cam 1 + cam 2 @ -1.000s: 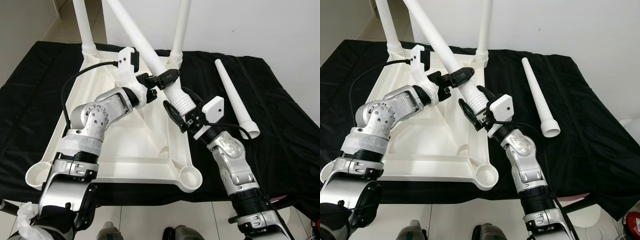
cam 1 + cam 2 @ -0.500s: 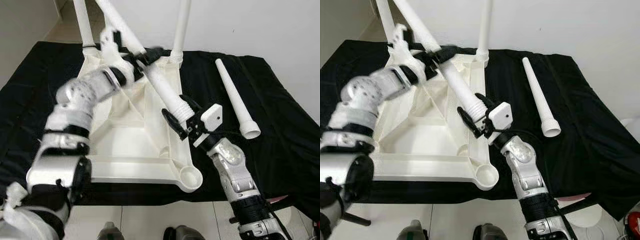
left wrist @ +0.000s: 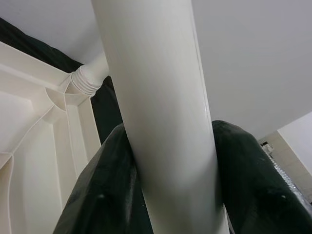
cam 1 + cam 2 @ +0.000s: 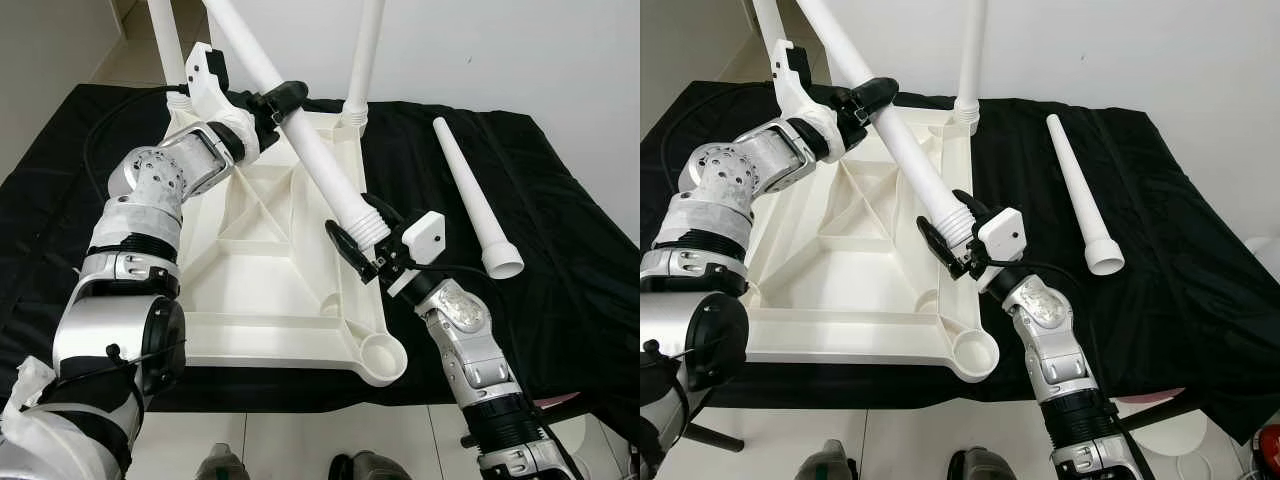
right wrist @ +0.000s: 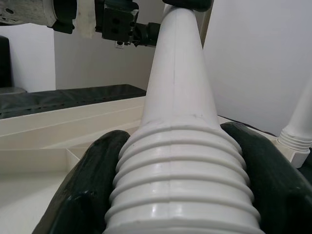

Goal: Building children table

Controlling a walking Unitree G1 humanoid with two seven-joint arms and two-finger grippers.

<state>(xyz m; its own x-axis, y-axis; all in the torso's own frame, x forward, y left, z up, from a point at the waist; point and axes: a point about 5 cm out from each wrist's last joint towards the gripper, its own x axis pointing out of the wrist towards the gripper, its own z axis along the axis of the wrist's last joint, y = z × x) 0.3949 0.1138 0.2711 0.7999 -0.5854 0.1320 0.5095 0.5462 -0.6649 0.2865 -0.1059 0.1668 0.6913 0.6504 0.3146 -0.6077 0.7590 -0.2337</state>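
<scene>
Tabletop (image 4: 250, 290), the white moulded piece of the children's table, lies upside down on the black cloth (image 4: 560, 260), ribbed underside up, and everything else is placed from it. At its nearest right corner an empty round socket (image 4: 381, 357) faces up; the near left corner is hidden behind the left arm. Just beyond the near right socket, over the tabletop's right edge, the right gripper (image 4: 362, 248) has its black fingers closed round the threaded end (image 5: 178, 180) of a loose leg (image 4: 310, 150), which slants up and away across the tabletop. Further along that leg, above the far left part of the tabletop, the left gripper (image 4: 275, 100) clamps the smooth shaft, one finger (image 3: 95, 195) on each side. At the far edge two fitted legs (image 4: 362, 55) stand upright in their corner sockets. A spare leg (image 4: 470, 190) lies on the cloth, well to the right of the tabletop. The step in hand looks like fitting the third leg: next, the threaded end should be lowered to the near right socket, the leg raised upright, then turned to screw in.
</scene>
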